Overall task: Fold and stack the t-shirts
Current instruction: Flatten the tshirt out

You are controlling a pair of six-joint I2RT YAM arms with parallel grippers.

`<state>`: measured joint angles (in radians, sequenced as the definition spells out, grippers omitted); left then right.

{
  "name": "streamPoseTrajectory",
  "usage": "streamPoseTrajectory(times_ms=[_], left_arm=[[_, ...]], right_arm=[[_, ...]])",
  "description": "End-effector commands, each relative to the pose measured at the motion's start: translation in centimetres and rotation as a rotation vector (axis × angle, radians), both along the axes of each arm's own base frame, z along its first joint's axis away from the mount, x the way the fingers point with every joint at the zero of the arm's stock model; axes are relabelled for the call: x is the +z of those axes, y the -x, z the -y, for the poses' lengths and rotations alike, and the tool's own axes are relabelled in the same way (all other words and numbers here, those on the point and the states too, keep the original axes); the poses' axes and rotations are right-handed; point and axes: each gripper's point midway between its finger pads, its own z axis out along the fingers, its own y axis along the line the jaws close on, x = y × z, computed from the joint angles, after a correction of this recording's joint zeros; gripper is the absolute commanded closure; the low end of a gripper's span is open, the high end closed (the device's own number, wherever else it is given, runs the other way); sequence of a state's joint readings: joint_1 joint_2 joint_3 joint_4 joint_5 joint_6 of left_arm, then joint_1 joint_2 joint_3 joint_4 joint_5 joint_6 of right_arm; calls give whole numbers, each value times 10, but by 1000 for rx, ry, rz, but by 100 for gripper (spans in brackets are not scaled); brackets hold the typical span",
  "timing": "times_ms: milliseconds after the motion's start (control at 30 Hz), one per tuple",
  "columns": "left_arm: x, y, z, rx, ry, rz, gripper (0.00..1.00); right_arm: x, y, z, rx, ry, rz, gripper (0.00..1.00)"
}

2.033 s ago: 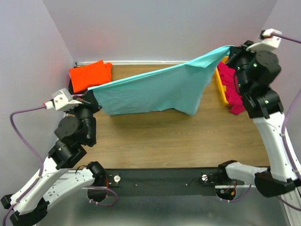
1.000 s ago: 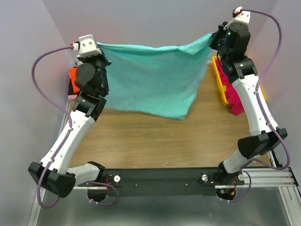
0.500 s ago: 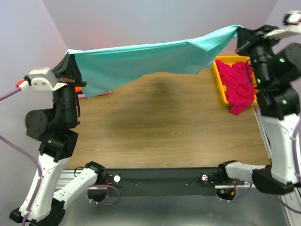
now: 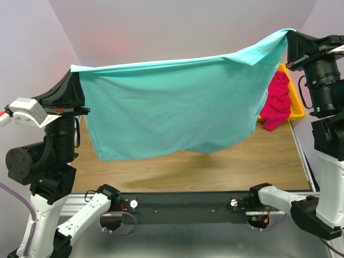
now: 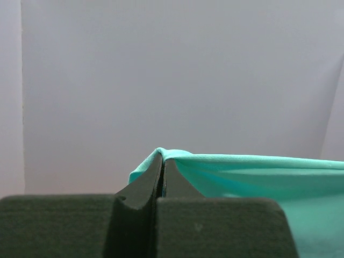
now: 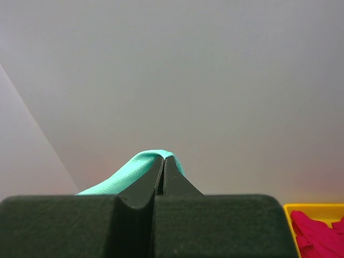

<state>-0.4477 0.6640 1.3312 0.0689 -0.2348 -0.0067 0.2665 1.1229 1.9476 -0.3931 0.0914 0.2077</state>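
Note:
The turquoise t-shirt (image 4: 172,105) hangs spread out high above the table, stretched between both arms. My left gripper (image 4: 73,71) is shut on its left top corner; the left wrist view shows the cloth (image 5: 258,172) pinched at the fingertips (image 5: 162,157). My right gripper (image 4: 289,33) is shut on its right top corner, also seen in the right wrist view (image 6: 163,159) with turquoise cloth (image 6: 126,173) draped over the tips. The shirt's lower edge hangs free above the wooden table (image 4: 215,166). A magenta t-shirt (image 4: 277,102) lies in the tray at the right.
A yellow plastic tray (image 4: 295,105) sits at the table's right edge, partly hidden by the hanging shirt; it also shows in the right wrist view (image 6: 314,209). The hanging shirt hides the back of the table. Grey walls enclose the table on three sides.
Both arms have swung the turquoise shirt up and toward the near side; it now hangs as a wide sheet over the table's middle, covering the orange shirt's corner.

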Motion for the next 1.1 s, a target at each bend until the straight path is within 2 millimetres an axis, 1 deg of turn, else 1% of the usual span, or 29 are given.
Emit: streamPoseTrajectory(times_ms=[0,67,100,133,167,200,233,267,300,333,433,467,500,533,567,600,633,667,700,767,800,833,867,900,933,967,1000,1033,1067], left_arm=[[-23,-32,11,10,-8,-85,100],[-42,-59,12,61,3,-151,100],[-62,-75,13,91,6,-197,100],[-73,-84,11,124,22,-221,100],[-83,-98,5,179,55,-243,100],[-97,-110,8,197,47,-276,100],[-111,-122,9,215,45,-309,100],[-131,-144,18,221,17,-362,100],[-147,-157,23,222,5,-394,100],[-168,-181,28,235,-13,-436,100],[-207,-226,37,224,-40,-505,100],[-244,-258,34,248,-70,-587,100],[-243,-276,33,251,-66,-593,100],[-253,-294,30,266,-70,-623,96],[-294,-324,30,285,-117,-714,61],[-271,-340,32,287,-108,-680,41],[-275,-351,34,292,-111,-700,30],[-293,-364,37,294,-127,-749,20],[-287,-367,42,274,-121,-737,17],[-273,-365,51,236,-106,-696,8],[-271,-362,55,218,-101,-690,8],[-280,-357,58,207,-106,-704,8],[-274,-350,60,192,-95,-688,8],[-290,-343,61,181,-90,-719,8],[-298,-338,64,171,-91,-730,8],[-297,-330,69,153,-87,-724,8],[-319,-323,72,145,-98,-765,8],[-328,-317,74,134,-86,-784,8],[-343,-307,80,117,-94,-812,8]], right_arm=[[-4,-6,5,-37,15,-21,99],[-21,-30,7,-76,13,-79,100],[-29,-40,9,-102,7,-104,99],[-50,-65,5,-114,15,-160,99],[-60,-76,5,-130,16,-184,99],[-73,-91,4,-144,19,-216,99],[-100,-117,1,-168,23,-273,99],[-116,-133,-1,-183,26,-306,99],[-129,-147,2,-219,10,-324,99],[-168,-177,-2,-244,31,-404,99],[-219,-225,11,-322,17,-498,99],[-250,-255,12,-341,24,-557,99],[-270,-275,21,-348,12,-589,99],[-279,-293,23,-340,10,-602,99],[-303,-326,20,-332,19,-629,94],[-305,-340,15,-296,30,-625,78],[-314,-349,16,-288,43,-646,57],[-322,-357,13,-270,48,-659,16],[-326,-360,9,-251,49,-665,1],[-339,-354,-1,-190,43,-701,0],[-344,-349,-4,-177,41,-715,0],[-356,-338,-5,-164,48,-748,0],[-364,-332,-4,-163,53,-768,0],[-369,-326,-4,-162,57,-784,0],[-378,-318,-3,-165,57,-809,0],[-393,-303,0,-169,56,-848,0],[-405,-295,1,-175,51,-876,0],[-413,-288,0,-170,32,-897,0],[-428,-273,0,-165,30,-936,0]])
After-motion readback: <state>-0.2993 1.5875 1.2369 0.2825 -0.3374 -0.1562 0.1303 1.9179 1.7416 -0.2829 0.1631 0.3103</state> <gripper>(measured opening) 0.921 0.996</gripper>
